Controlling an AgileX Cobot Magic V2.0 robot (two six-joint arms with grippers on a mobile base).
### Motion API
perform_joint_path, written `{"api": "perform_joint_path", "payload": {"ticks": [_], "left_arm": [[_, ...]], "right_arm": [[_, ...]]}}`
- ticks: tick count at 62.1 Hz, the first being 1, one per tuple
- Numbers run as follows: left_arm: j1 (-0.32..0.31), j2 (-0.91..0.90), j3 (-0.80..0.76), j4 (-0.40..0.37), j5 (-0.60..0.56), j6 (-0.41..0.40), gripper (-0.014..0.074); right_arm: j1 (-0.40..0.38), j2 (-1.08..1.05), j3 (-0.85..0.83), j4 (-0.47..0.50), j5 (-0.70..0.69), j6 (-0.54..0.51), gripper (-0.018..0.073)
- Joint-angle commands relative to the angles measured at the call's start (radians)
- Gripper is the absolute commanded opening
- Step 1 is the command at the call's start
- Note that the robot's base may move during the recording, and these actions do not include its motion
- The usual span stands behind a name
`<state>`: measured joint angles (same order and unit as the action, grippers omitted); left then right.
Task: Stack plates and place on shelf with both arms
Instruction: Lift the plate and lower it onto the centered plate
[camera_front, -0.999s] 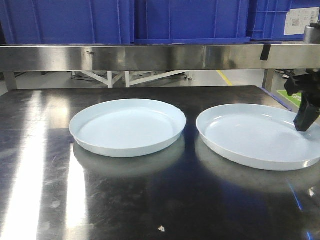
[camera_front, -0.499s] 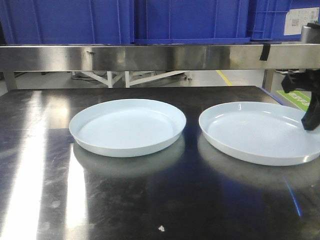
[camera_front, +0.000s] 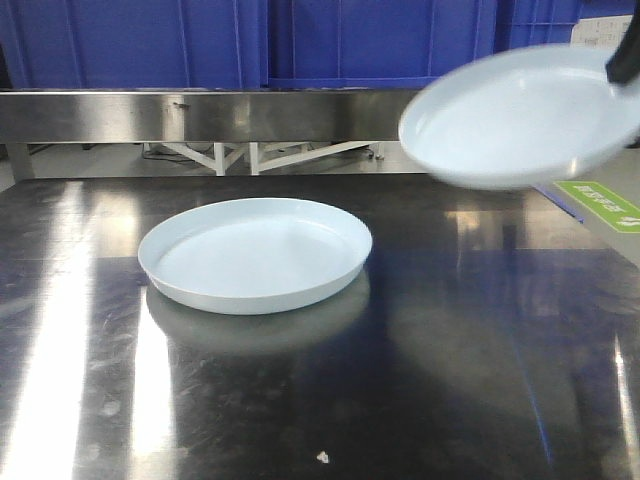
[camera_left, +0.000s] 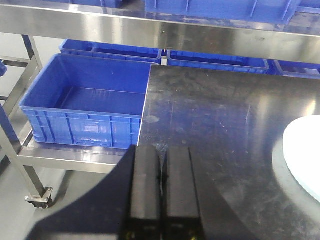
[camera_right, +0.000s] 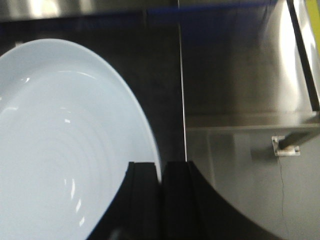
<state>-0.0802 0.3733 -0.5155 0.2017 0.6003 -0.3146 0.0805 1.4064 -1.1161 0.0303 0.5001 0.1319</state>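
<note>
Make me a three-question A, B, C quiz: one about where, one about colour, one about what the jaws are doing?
1. Where is the right-hand plate? A. on the floor B. in the air C. in a crate
2. What colour is the crate beside the table? A. red B. green C. blue
3. What are the left arm's jaws doing? A. shut on nothing B. gripping a plate C. spread wide
Answers: 1 B, the right arm's jaws hold it above the table; 2 C, its walls are blue; 3 A, they meet with nothing between.
</note>
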Motion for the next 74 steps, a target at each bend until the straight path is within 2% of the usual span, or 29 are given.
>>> {"api": "perform_joint_path", "payload": {"ticks": [1, 22, 36, 51, 67, 74], "left_arm": [[-0.006, 0.005, -0.028, 0.009, -0.083, -0.001, 0.0089], [-0.006, 0.005, -0.028, 0.009, -0.085, -0.001, 0.0089], [-0.006, 0.005, -0.028, 0.009, -0.085, -0.001, 0.0089], [-0.006, 0.005, -0.028, 0.009, -0.085, -0.001, 0.0089], [-0.006, 0.005, -0.028, 0.009, -0.085, -0.001, 0.0089], [-0.006, 0.005, -0.028, 0.009, -0.086, -0.001, 0.0089]], "right_arm": [[0.028, -0.042, -0.06, -0.004, -0.051, -0.003, 0.0048], [0.25, 0.058, -0.125, -0.004, -0.102, -0.003, 0.0048], [0.35, 0.184, -0.233, -0.004, -0.097, -0.003, 0.0048], [0.415, 0.296, -0.314, -0.004, -0.078, -0.003, 0.0048], [0.428, 0.335, -0.325, -0.004, -0.08, -0.003, 0.005], [0.428, 0.336, -0.325, -0.004, -0.081, -0.003, 0.0127]]}}
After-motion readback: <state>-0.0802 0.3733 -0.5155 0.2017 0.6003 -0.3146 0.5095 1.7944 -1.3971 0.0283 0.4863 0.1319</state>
